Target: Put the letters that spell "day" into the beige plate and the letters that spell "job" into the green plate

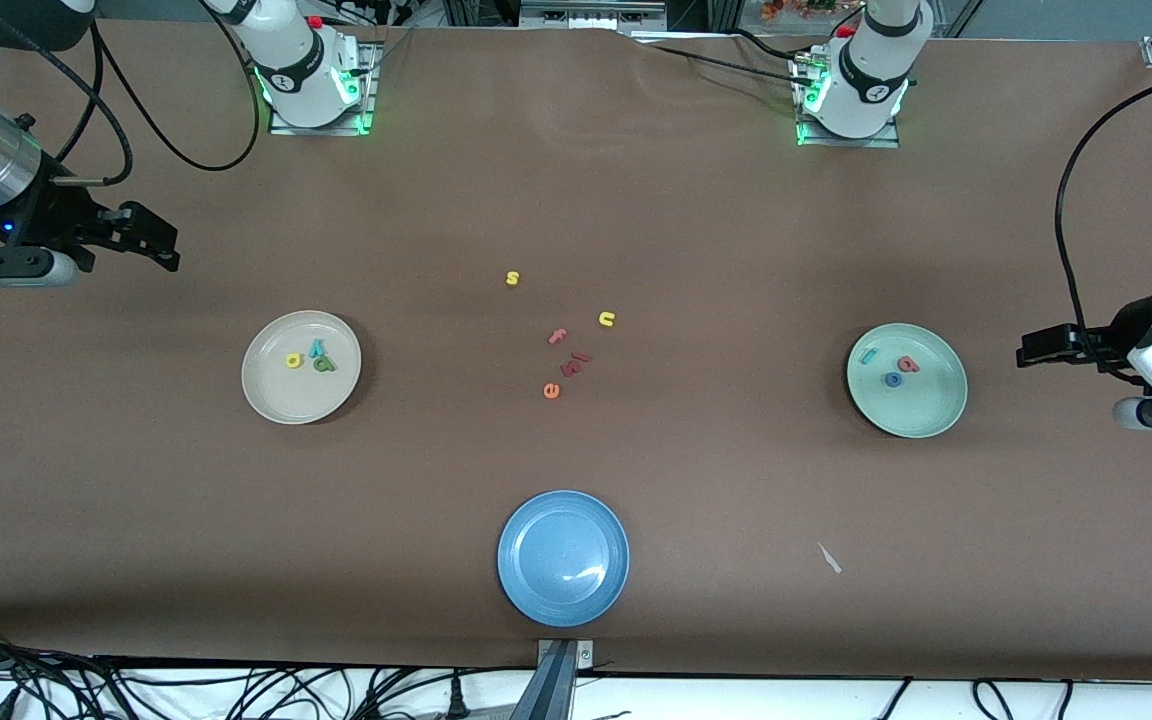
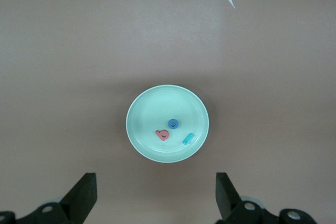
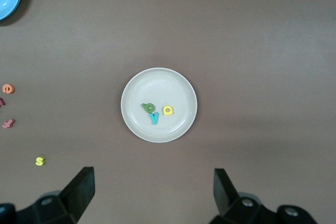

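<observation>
The 3 letters of "day" [image 1: 308, 357] lie in the beige plate [image 1: 266, 390] and the 3 of "job" [image 1: 892, 367] in the green plate [image 1: 936, 405], so the sorting looks done. Both arms wait clear of the plates, the left gripper [image 2: 156, 195] and right gripper [image 3: 154, 192] open and empty, and no further move seems needed

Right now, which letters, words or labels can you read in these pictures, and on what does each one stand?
"s": yellow letter on the table.
"u": yellow letter on the table.
"e": orange letter on the table.
"f": salmon letter on the table.
"y": teal letter in the beige plate.
"b": salmon-red letter in the green plate.
No printed words or brands are readable.
</observation>
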`<state>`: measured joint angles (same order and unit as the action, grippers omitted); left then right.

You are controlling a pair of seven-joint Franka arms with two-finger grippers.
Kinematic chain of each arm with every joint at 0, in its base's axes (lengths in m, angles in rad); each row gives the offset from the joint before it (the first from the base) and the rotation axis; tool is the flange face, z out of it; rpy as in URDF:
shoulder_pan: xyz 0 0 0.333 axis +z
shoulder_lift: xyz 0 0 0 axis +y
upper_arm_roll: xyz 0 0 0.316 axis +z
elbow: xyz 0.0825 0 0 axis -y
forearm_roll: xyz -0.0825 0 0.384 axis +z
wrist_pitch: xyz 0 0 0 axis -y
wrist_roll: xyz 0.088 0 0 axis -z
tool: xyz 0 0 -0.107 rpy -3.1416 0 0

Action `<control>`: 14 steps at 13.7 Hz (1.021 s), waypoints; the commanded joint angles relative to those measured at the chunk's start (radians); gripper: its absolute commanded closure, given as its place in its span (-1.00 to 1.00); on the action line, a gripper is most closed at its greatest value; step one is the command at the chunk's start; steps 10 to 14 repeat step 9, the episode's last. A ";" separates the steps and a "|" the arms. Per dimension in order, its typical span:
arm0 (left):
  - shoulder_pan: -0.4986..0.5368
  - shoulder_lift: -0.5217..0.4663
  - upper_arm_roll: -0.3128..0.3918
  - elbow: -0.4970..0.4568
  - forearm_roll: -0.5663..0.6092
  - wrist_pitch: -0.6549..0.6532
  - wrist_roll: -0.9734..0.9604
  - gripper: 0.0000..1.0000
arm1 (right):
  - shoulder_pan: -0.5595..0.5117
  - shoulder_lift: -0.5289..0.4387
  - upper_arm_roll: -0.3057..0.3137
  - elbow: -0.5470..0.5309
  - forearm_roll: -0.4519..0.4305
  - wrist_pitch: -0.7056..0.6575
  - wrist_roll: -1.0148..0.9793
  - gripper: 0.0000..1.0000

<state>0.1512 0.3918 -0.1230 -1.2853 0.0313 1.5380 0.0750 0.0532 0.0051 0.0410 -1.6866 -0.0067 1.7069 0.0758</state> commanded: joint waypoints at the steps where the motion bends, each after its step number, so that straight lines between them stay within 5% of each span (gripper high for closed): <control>1: -0.012 -0.017 0.017 -0.005 -0.017 -0.005 0.031 -0.99 | -0.019 -0.020 0.020 -0.019 0.008 0.008 -0.008 -1.00; 14: 0.004 -0.028 0.014 0.006 -0.031 -0.004 0.064 -0.99 | -0.019 -0.016 0.017 -0.019 0.010 0.000 -0.013 -1.00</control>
